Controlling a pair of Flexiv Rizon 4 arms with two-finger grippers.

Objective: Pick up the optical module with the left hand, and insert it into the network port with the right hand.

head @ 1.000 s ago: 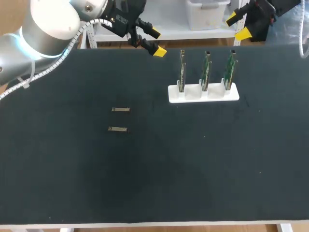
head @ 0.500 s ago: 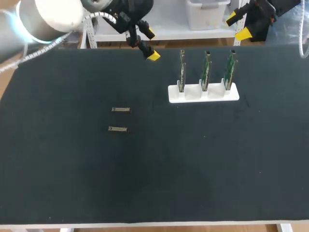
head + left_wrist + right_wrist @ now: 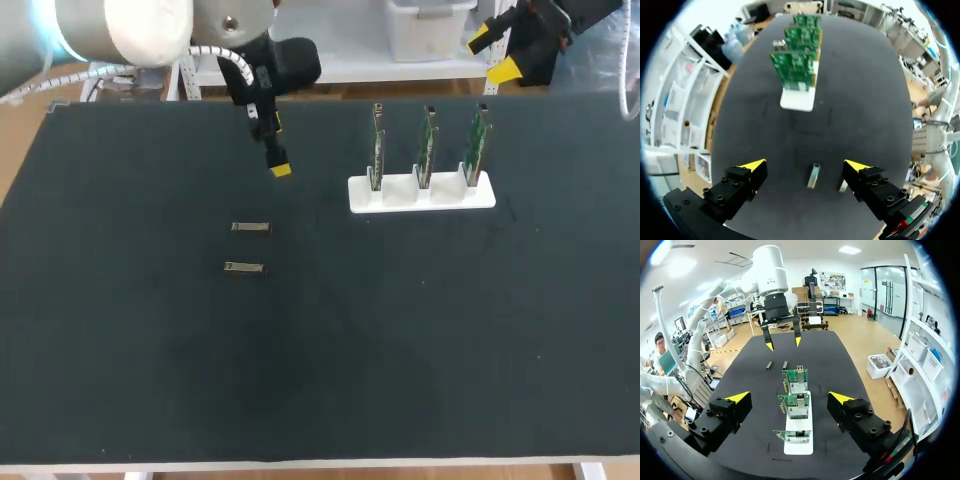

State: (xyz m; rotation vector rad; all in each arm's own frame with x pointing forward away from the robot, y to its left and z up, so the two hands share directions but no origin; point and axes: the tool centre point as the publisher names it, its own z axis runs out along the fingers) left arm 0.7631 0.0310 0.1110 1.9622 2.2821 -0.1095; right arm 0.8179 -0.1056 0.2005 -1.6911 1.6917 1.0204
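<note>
Two small metal optical modules lie on the black table, one [image 3: 250, 227] a little farther back than the other [image 3: 244, 267]. My left gripper [image 3: 278, 165] hangs open above the table, just behind and to the right of them. In the left wrist view one module [image 3: 813, 176] lies between the open fingers of the left gripper [image 3: 805, 165], the second module [image 3: 843, 186] by one finger. A white holder [image 3: 421, 192] carries three upright green network boards [image 3: 425, 145]. My right gripper [image 3: 493, 54] is open, high beyond the table's back right edge, behind the holder [image 3: 800, 432].
The holder with its boards stands at the back right of the table [image 3: 330, 380]. The black mat spreads wide in front of the modules and the holder. From the right wrist view the left gripper [image 3: 782, 343] shows beyond the boards, above the two modules [image 3: 777, 365].
My left arm has swung forward and down from the table's back edge toward the two modules, turning its gripper. The right arm and the objects have stayed in place.
</note>
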